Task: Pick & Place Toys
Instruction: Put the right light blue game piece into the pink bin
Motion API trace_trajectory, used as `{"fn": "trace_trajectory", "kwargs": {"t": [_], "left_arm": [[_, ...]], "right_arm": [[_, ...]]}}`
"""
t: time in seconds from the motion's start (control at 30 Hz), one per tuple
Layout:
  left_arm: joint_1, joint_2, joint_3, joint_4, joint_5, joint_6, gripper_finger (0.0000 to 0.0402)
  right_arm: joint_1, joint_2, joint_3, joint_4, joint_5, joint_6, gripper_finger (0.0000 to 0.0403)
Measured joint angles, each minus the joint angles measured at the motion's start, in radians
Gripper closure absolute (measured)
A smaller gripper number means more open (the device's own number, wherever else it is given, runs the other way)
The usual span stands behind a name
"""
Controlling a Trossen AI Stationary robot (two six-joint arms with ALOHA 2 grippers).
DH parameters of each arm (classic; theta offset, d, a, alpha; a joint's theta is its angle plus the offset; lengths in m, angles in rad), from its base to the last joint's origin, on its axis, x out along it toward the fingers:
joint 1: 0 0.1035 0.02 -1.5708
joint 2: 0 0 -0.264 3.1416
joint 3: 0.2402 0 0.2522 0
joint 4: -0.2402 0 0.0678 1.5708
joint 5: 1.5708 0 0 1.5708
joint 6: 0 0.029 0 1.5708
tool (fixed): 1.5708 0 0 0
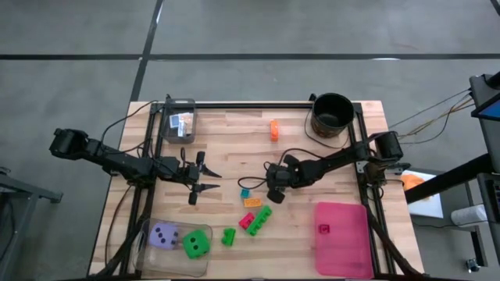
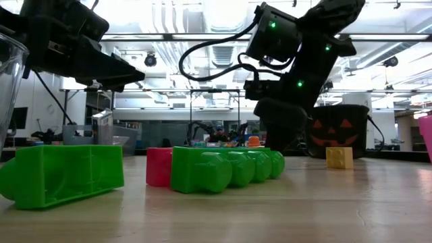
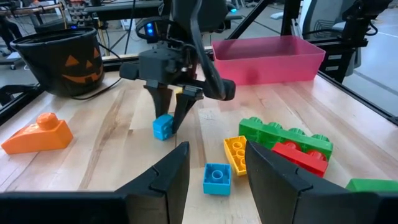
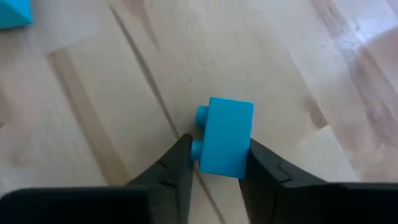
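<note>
Right gripper (image 4: 214,163) is down at the middle of the table, its two fingers clamped on a small blue brick (image 4: 225,137), one on each side. From the left wrist view that blue brick sits at the fingertips, at or just above the wood; I cannot tell which. A second blue brick (image 3: 217,178) lies flat on the table nearer the left arm, beside an orange studded brick (image 3: 236,152). Next to that, a long green brick (image 3: 285,134) touches a red brick (image 3: 300,157). An orange wedge (image 3: 38,134) lies apart, near the black pumpkin-face bucket (image 3: 62,59). The pink tray (image 3: 268,59) stands at the right side. Left gripper (image 1: 205,177) hovers left of centre, fingers parted, nothing between them. Green and purple dice (image 1: 180,240) sit in a clear tub (image 1: 152,261) at the near left.
</note>
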Motion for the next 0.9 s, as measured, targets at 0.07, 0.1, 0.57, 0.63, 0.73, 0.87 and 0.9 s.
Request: {"fn": "trace_trajectory", "kwargs": {"t": [0.07,0.1,0.57,0.63,0.73,0.87,0.9], "left_arm": [[0.0,0.0,0.0,0.0,0.0,0.0,0.0244],[0.0,0.0,0.0,0.0,0.0,0.0,0.0244],[0.0,0.0,0.0,-0.002,0.0,0.002,0.0244],[0.0,0.0,0.0,-0.004,0.0,0.002,0.0244],[0.0,0.0,0.0,-0.004,0.0,0.002,0.0244],[0.0,0.0,0.0,-0.005,0.0,0.002,0.0244],[0.0,0.0,0.0,-0.005,0.0,0.002,0.0244]], "right_arm": [[0.001,-0.001,0.0,0.001,-0.009,-0.01,0.0315],[0.003,-0.002,0.0,0.0,-0.013,-0.019,0.0315],[0.073,-0.014,0.013,0.107,-0.039,-0.148,0.0315],[0.095,-0.027,0.024,0.149,-0.042,-0.188,0.0315],[0.134,-0.058,0.03,0.223,-0.044,-0.25,0.0315],[0.193,-0.091,0.027,0.357,-0.047,-0.344,0.0315],[0.209,-0.094,0.027,0.388,-0.047,-0.372,0.0315]]}}
